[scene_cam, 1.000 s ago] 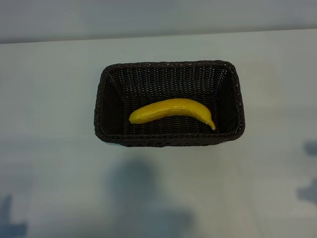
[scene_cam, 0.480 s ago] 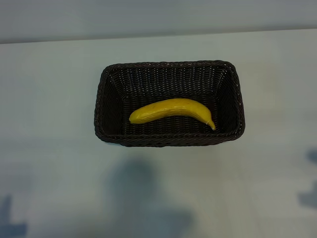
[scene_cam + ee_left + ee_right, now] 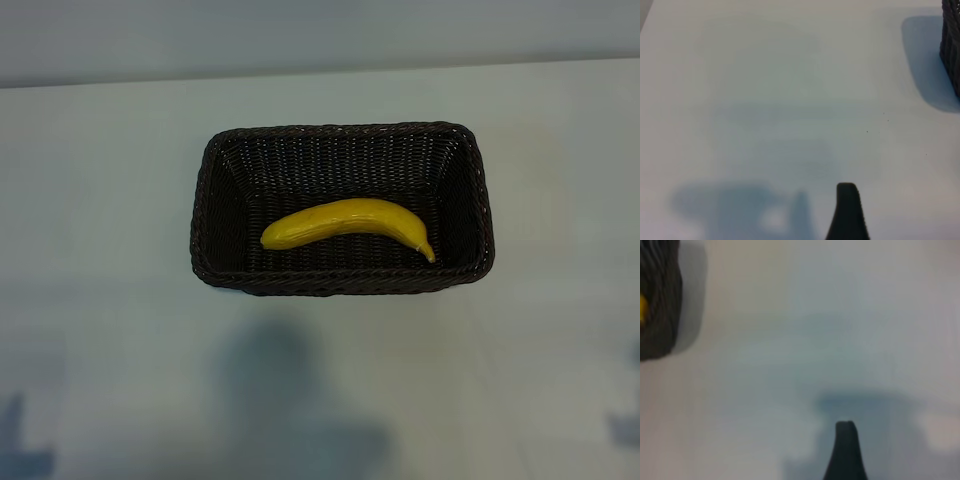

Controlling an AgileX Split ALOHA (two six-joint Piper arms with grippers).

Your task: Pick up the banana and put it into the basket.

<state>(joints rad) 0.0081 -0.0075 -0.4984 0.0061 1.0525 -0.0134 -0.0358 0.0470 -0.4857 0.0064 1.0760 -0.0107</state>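
Note:
The yellow banana (image 3: 345, 223) lies flat inside the dark brown wicker basket (image 3: 203, 215), along its near wall, with its pale tip pointing right. Neither arm shows in the exterior view. In the left wrist view my left gripper (image 3: 802, 234) hangs open over bare table, with one dark finger (image 3: 847, 212) showing and the basket's corner (image 3: 952, 47) far off. My right gripper (image 3: 802, 474) is also open and empty, with one finger (image 3: 846, 452) in sight. Farther off in that view are the basket's end (image 3: 659, 305) and a sliver of banana (image 3: 642, 309).
The pale table (image 3: 100, 330) spreads on all sides of the basket. Arm shadows fall on it at the near left corner (image 3: 15, 455) and the near right edge (image 3: 625, 430). A grey wall (image 3: 320, 35) runs behind the table.
The shadow at the table's right edge has slid toward the near edge and shrunk. The banana, the basket and the left shadow have stayed put.

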